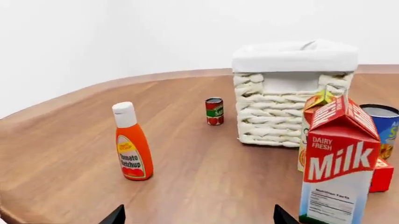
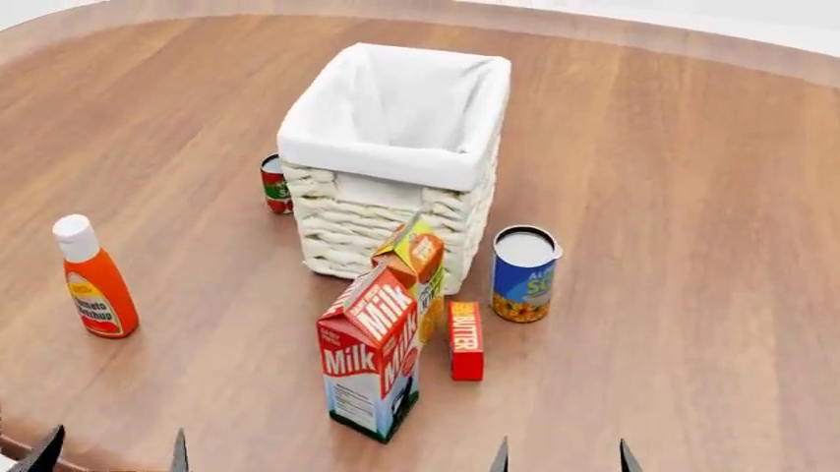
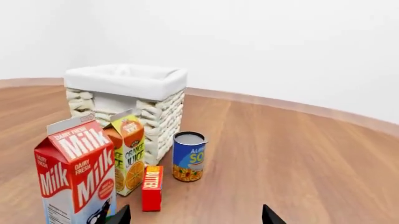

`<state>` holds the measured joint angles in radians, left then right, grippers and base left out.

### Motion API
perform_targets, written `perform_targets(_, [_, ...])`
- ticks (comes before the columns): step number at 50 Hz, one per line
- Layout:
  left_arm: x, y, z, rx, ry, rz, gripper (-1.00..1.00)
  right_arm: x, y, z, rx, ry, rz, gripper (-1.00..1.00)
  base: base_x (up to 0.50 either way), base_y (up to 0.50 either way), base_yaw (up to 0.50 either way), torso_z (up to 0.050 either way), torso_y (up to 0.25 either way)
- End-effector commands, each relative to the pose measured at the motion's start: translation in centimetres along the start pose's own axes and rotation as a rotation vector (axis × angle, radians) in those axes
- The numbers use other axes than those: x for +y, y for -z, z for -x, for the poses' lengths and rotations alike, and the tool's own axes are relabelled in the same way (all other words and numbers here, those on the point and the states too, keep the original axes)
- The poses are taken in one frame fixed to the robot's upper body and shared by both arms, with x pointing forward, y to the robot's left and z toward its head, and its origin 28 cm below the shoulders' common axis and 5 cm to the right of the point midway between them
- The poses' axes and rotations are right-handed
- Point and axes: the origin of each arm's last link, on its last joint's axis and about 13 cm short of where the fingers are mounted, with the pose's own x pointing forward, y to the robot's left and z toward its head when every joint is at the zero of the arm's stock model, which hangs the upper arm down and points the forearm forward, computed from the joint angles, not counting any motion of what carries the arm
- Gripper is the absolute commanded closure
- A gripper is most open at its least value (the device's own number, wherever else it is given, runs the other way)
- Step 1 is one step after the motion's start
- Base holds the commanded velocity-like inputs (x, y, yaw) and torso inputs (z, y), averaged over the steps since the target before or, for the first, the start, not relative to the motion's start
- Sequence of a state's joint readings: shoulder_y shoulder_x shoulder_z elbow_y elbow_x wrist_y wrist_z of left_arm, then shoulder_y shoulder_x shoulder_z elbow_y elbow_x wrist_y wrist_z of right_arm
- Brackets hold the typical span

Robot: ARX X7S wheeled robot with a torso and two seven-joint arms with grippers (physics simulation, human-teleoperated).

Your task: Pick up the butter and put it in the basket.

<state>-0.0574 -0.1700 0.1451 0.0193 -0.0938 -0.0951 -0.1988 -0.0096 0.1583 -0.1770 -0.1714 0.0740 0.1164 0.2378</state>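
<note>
The butter (image 2: 465,339), a small flat red box with white lettering, lies on the wooden table between the milk carton and the blue can. It also shows in the right wrist view (image 3: 152,188) and its corner in the left wrist view (image 1: 381,175). The basket (image 2: 393,162), cream wicker with a white liner, stands behind it (image 3: 128,105) (image 1: 292,93). My left gripper (image 2: 114,454) is open and empty at the near left edge (image 1: 198,217). My right gripper (image 2: 562,458) is open and empty, just in front of the butter (image 3: 194,215).
A red-and-white milk carton (image 2: 370,359) stands left of the butter, an orange juice carton (image 2: 417,265) leans behind it, a blue can (image 2: 524,274) sits to the right. A ketchup bottle (image 2: 92,278) stands at the left, a small red can (image 2: 274,184) beside the basket.
</note>
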Motion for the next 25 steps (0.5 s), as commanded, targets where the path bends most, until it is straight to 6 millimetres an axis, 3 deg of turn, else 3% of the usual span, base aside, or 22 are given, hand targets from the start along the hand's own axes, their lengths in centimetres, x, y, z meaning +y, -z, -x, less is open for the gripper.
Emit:
perform_targets(1, [1.8, -2.5, -1.0, -0.013, -0.072, 0.047, -1.0, 0.2, -0.1, -0.2, -0.01, 0.01, -0.005, -1.0, 0.48, 0.13, 0.0, 0.0, 0.0])
perform_targets(11, [2.4, -3.8, -0.6, -0.04, -0.084, 0.08, -1.0, 0.3, -0.2, 0.0, -0.007, 0.009, 0.003, -1.0, 0.48, 0.13, 0.0, 0.0, 0.0])
perform_targets(25, [2.4, -3.8, -0.5, -0.055, -0.081, 0.075, -1.0, 0.5, -0.3, 0.0, 0.0, 0.018, 0.015, -1.0, 0.47, 0.13, 0.0, 0.0, 0.0])
